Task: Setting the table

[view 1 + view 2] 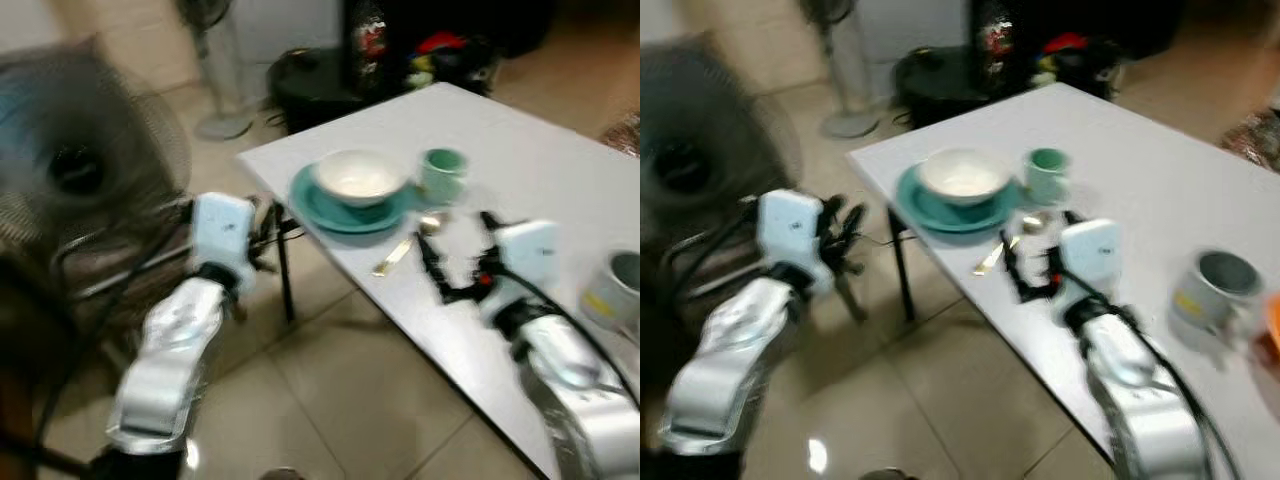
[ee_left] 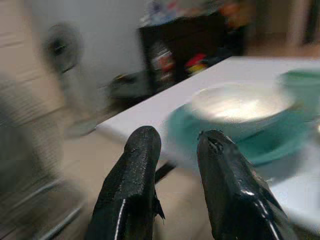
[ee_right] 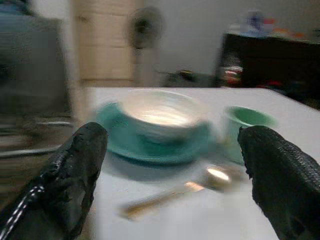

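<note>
**Dishes sit near the desk corner, and both hands hold nothing**

A big white desk (image 1: 540,160) stands on a floor of pale tiles (image 1: 360,400). Near its corner lies a round teal plate (image 1: 345,207). A white round bowl (image 1: 360,176) sits on top of the plate. Just beside the plate stands a small green cup (image 1: 442,172). A shiny gold metal spoon (image 1: 405,247) lies flat on the desk in front of the plate and the cup, with its round end near the cup. Farther along the desk, well apart from the plate, stands a grey mug with a yellow patch (image 1: 1212,287).

The right hand (image 1: 462,256) is over the desk, close to the spoon. Its two black fingers (image 3: 75,175) are spread wide, and nothing is between them. They point at the bowl, the cup and the spoon.

The left hand (image 1: 843,232) is off the desk, over the floor, beside the desk's dark leg (image 1: 284,268). Its black fingers (image 2: 135,180) stand close side by side with a small gap, and they pinch nothing.

A dark round fan (image 1: 70,170) stands at the robot's left. Another fan on a tall white stand (image 1: 215,60) is farther back. A low black cupboard (image 1: 330,80) with colourful things on it stands behind the desk.

The pictures are blurry.
</note>
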Motion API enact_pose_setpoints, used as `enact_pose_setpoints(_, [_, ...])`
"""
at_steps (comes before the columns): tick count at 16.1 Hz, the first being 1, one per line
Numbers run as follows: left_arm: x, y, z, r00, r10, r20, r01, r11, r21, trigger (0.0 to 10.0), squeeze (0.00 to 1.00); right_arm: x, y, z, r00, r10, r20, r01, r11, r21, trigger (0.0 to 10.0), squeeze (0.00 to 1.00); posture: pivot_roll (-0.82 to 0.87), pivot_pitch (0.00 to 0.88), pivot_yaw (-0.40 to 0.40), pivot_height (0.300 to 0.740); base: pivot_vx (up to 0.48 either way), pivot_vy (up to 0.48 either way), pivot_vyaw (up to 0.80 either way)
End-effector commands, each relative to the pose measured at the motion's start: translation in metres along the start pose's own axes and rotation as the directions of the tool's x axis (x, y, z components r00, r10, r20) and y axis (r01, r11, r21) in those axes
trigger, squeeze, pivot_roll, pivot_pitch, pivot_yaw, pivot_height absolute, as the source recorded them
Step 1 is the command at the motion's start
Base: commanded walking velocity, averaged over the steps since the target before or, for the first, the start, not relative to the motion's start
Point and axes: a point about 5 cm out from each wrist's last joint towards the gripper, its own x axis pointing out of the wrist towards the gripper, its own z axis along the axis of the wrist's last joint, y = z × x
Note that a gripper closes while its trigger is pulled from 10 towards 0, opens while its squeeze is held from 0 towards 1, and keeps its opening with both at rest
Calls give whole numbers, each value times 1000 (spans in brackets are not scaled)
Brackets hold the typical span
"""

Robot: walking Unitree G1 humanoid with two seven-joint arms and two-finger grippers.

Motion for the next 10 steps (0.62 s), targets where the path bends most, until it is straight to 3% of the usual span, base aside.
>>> enact_pose_setpoints(1, [-2, 0, 7, 1000, 4, 24, -4, 1000, -14, 10000, 0, 0, -3, 1, 1000, -4, -1, 4, 1000, -9, 10000, 1000, 44, 0, 68, 740, 0, 0, 800])
enact_pose_setpoints(10, [3, -4, 4, 1000, 9, 13, -9, 1000, -24, 10000, 0, -10, -9, -2, 999, -49, -21, 48, 999, -6, 10000, 1000, 1, 0, 86, 740, 0, 0, 800])
